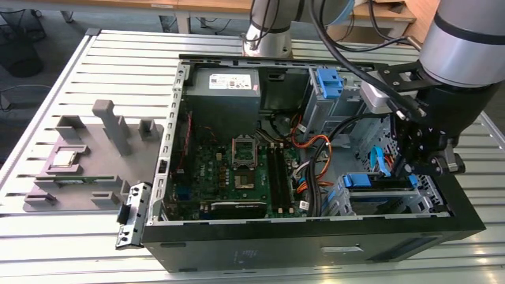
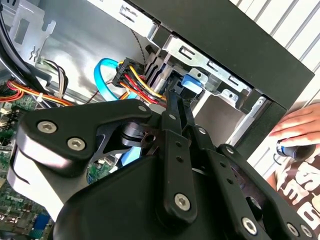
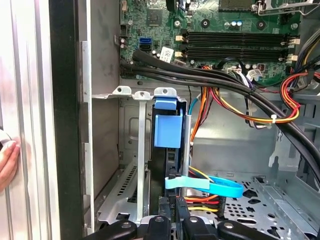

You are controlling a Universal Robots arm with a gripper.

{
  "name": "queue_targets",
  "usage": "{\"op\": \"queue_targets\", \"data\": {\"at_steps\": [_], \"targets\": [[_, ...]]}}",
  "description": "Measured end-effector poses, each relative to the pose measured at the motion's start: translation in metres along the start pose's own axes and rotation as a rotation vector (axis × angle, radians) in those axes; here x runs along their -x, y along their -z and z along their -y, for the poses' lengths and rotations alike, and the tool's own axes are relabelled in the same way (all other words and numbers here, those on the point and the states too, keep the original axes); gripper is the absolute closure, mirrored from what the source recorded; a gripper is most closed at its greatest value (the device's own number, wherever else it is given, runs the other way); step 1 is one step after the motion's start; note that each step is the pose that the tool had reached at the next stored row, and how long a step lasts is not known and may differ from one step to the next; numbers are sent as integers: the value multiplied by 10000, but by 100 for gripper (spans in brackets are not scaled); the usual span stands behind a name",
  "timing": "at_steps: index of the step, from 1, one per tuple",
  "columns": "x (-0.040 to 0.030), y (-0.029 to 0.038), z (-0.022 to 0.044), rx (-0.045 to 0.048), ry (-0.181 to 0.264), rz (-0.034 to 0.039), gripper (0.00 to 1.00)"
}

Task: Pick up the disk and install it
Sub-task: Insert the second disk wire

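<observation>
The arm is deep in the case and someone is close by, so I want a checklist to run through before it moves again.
1. Gripper lined up over the drive bay: ok.
2. Disk standing in the bay slot: ok; whether it is fully seated: cannot tell.
3. Light blue cable clear of the slot: not ok, it crosses right at the disk.
4. Person's hand away from the arm: not ok, it rests just outside the case wall.
5. Case open on top for the arm: ok.
</observation>
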State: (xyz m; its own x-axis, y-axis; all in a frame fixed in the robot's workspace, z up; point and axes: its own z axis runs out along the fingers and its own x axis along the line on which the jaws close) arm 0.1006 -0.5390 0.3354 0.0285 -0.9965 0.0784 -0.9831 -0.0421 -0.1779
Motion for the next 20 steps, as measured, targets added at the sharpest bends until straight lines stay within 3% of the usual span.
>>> {"op": "queue_targets", "data": {"at_steps": [4, 7, 13, 17, 20], "targets": [[1, -1, -1, -5, -7, 36, 83], [-1, -1, -2, -9, -32, 167, 83], [-30, -3, -2, -12, -54, 287, 83], [-70, -6, -4, -18, -101, 521, 83], [-91, -8, -5, -21, -119, 619, 83]]}}
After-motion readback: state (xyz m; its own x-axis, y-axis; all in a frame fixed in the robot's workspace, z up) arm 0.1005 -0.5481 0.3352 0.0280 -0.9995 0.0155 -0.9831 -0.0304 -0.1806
